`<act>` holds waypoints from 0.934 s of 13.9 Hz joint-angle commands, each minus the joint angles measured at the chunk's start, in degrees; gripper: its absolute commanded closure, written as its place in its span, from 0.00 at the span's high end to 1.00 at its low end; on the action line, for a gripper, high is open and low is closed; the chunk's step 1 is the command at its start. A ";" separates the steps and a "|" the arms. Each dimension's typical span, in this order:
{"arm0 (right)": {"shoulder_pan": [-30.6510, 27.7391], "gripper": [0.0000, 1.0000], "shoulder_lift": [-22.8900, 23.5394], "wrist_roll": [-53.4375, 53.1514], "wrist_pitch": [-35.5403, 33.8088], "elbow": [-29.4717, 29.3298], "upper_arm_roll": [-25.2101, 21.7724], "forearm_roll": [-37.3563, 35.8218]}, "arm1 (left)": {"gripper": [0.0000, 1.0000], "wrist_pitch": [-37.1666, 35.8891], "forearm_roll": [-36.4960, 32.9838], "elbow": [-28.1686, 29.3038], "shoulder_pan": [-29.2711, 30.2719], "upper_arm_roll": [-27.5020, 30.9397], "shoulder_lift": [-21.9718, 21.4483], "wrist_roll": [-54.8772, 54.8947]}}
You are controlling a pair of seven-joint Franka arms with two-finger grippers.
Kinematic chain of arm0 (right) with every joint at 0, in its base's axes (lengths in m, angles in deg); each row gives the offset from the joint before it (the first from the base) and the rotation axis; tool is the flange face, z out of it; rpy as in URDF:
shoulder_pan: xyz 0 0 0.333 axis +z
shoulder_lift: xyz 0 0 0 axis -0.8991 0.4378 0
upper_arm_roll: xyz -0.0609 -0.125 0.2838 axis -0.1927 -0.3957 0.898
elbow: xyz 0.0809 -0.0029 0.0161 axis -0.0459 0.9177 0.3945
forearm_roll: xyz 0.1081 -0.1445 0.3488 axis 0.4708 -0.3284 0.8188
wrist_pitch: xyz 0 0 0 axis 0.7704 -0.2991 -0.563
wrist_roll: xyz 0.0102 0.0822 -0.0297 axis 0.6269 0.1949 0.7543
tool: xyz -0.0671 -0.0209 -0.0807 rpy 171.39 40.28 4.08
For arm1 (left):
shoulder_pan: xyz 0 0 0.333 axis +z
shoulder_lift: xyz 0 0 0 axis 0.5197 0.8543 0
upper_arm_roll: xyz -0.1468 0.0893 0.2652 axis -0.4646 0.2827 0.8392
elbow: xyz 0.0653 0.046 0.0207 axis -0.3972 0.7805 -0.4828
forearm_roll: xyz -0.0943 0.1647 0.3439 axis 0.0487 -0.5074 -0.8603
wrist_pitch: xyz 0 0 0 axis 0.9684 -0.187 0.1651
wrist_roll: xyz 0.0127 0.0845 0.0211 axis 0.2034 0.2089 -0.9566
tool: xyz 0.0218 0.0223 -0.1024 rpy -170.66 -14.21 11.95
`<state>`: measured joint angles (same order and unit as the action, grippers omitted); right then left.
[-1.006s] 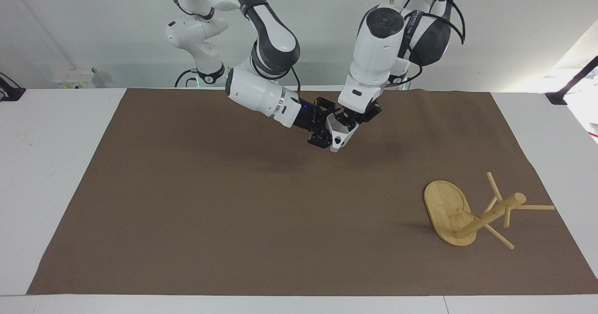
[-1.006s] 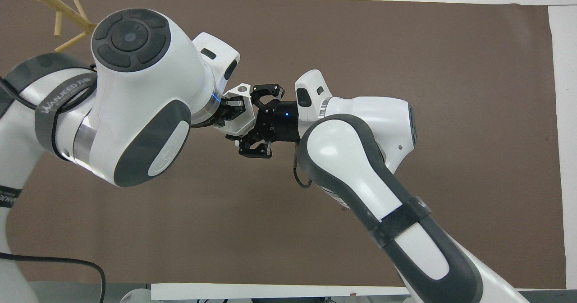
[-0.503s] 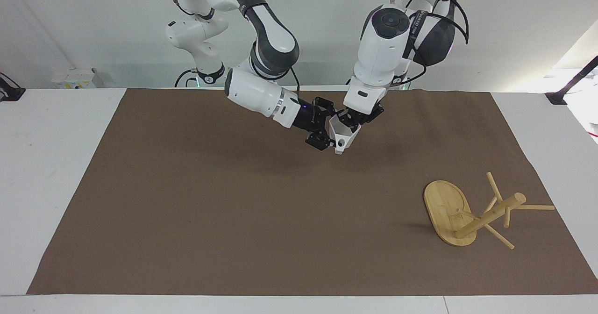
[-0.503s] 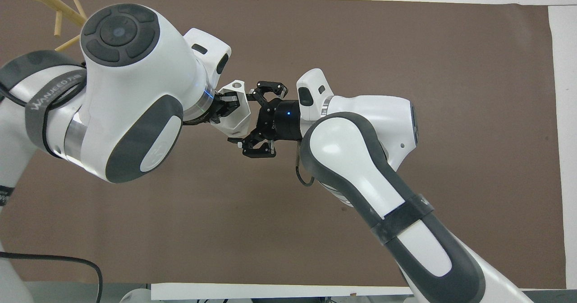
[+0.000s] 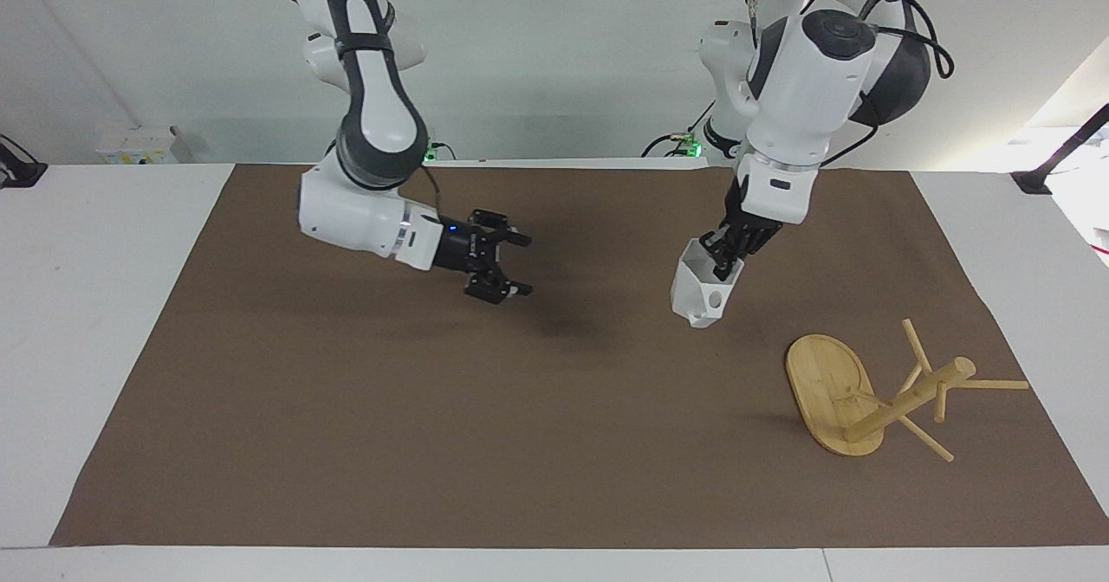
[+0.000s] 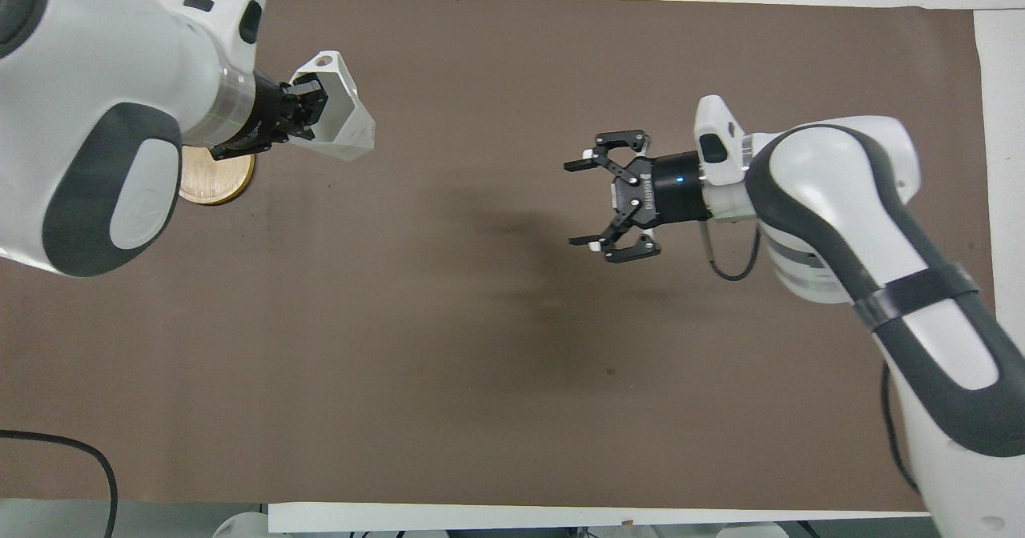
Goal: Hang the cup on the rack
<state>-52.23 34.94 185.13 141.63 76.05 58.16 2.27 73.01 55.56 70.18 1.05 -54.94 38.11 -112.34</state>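
Observation:
My left gripper (image 5: 720,260) (image 6: 307,110) is shut on the rim of the white faceted cup (image 5: 698,294) (image 6: 339,114) and holds it in the air over the mat, its small handle with a hole showing. The bamboo rack (image 5: 830,396) stands upright on the mat at the left arm's end, its oval base flat and its post (image 5: 911,398) and pegs standing up above it. In the overhead view only a piece of its base (image 6: 215,189) shows under my left arm. My right gripper (image 5: 503,262) (image 6: 586,202) is open and empty over the middle of the mat.
A brown mat (image 5: 433,409) covers most of the white table (image 5: 87,322). A small white box (image 5: 139,145) stands at the table's edge by the right arm's base.
My right gripper has drawn away from the cup toward the right arm's end, open. My left gripper has carried the cup toward the rack.

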 commanded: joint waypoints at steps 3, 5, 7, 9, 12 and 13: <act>-11.35 0.99 -1.97 -2.58 -2.48 -4.45 0.79 -24.15 | 0.00 32.79 -0.27 28.18 3.53 -0.53 -12.44 -1.20; -13.82 0.99 -2.41 -6.18 -2.48 -6.73 0.70 -29.87 | 0.00 43.70 2.96 34.87 5.04 -0.71 -14.30 -1.11; -14.62 0.99 -2.59 -11.53 -3.18 -11.03 0.70 -38.38 | 0.00 47.78 10.69 34.55 5.74 -0.62 -12.21 -0.41; -14.62 0.99 -5.47 -17.07 -6.16 -14.21 0.88 -44.99 | 0.00 49.98 11.34 33.49 7.59 -0.71 -9.39 0.73; -14.10 0.99 -10.05 -33.20 -12.29 -16.05 1.14 -51.56 | 0.00 49.99 11.51 30.94 8.47 -0.89 -5.44 3.36; -14.01 0.99 -10.23 -41.27 -15.45 -18.07 1.58 -57.52 | 0.00 49.73 11.60 30.33 8.47 -0.89 -4.90 4.76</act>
<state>-66.10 26.13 155.09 130.49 60.04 58.69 -48.00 121.63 65.61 102.73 8.62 -55.01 30.80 -110.75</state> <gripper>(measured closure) 0.004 0.952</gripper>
